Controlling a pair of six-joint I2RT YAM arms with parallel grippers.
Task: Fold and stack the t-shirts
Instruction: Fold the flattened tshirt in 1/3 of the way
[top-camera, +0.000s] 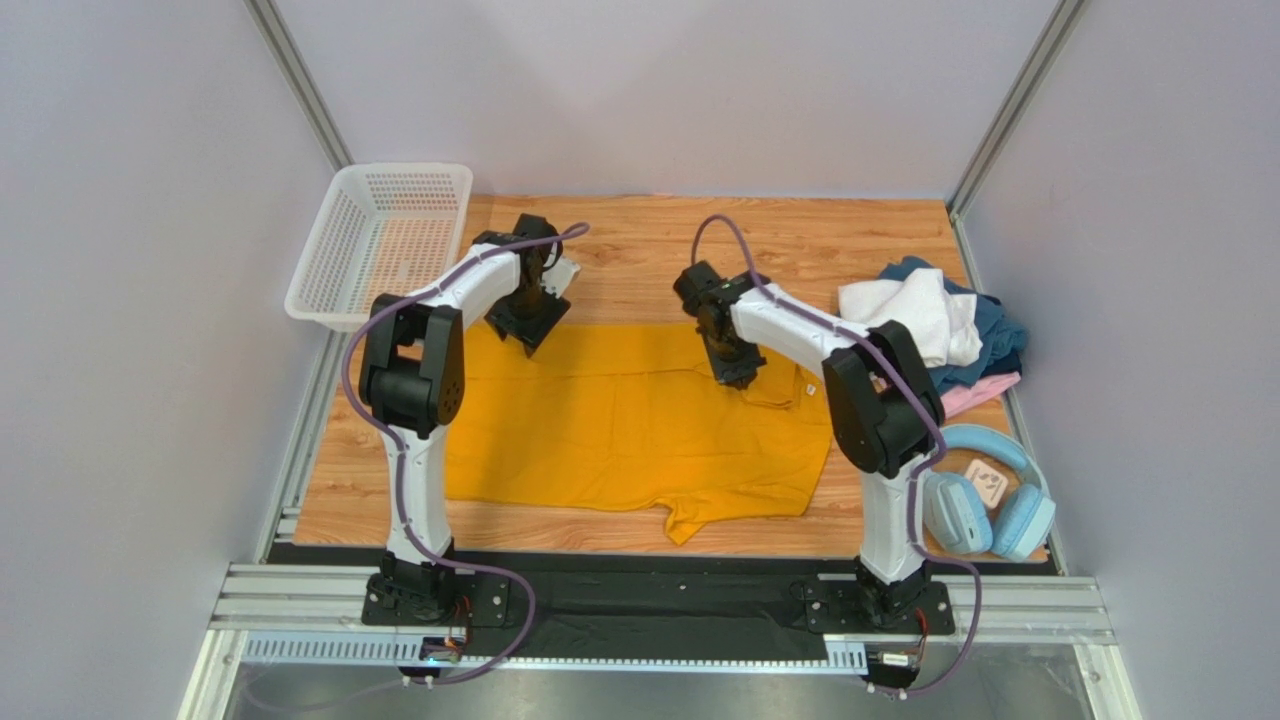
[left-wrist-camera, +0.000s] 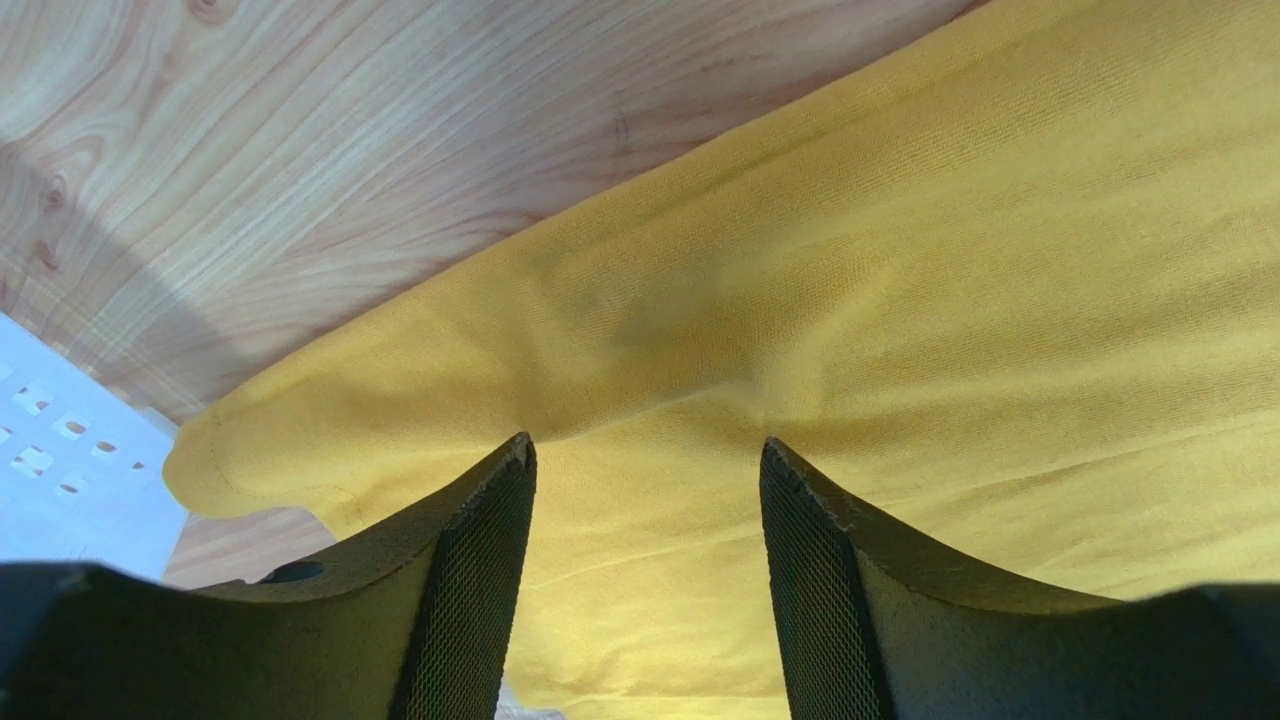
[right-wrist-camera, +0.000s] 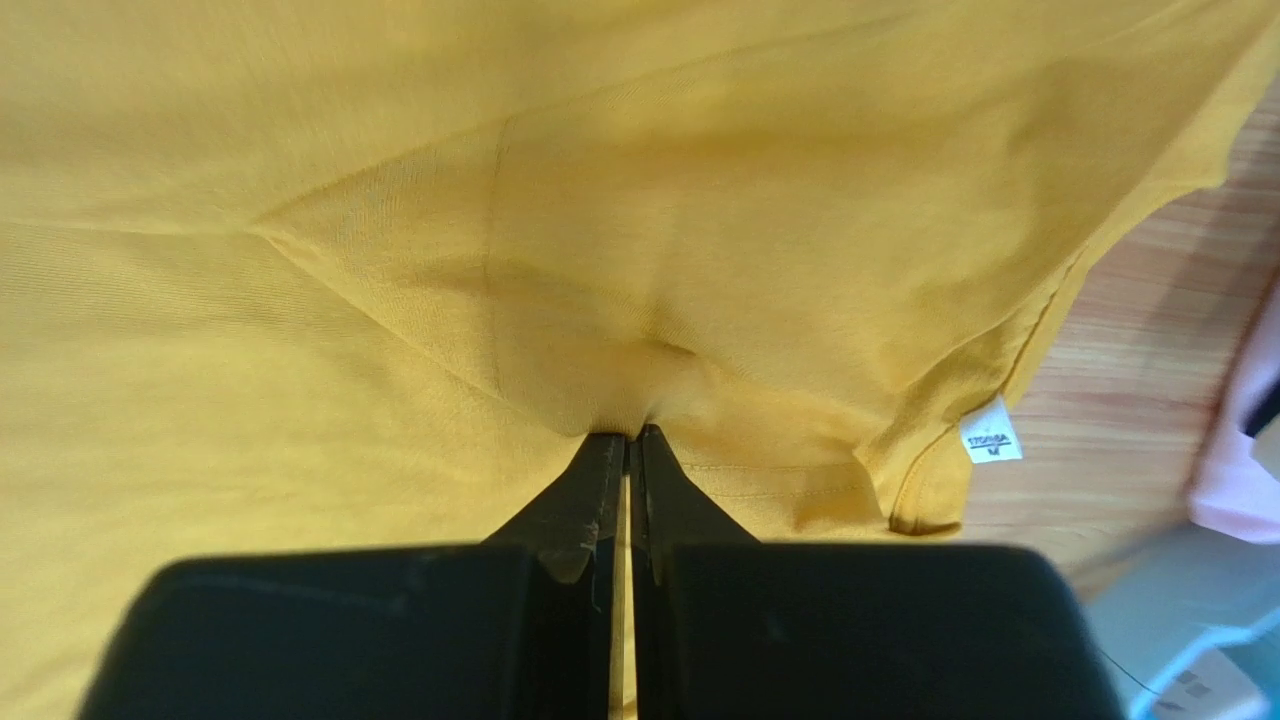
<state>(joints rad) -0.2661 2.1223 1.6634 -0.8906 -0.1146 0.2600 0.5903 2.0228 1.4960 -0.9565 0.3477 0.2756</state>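
Mustard-yellow t-shirt (top-camera: 631, 428): spread flat, frame centre.
Right gripper (right-wrist-camera: 633, 438): pinched tight on cloth beside the collar.
Left gripper (left-wrist-camera: 643, 455): parted over the shirt's upper-left corner, gripping nothing.
Risk: a one-sided lift likely skews the fold.

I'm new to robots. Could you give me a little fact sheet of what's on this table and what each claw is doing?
Spread out: yellow t-shirt, on the wooden table
Left gripper: open, at the shirt's far left corner
Right gripper: shut, pinching the shirt near its neck label
Waiting: pile of other t-shirts, white, blue and pink, at the right
Also there: white basket far left; blue headphones near right
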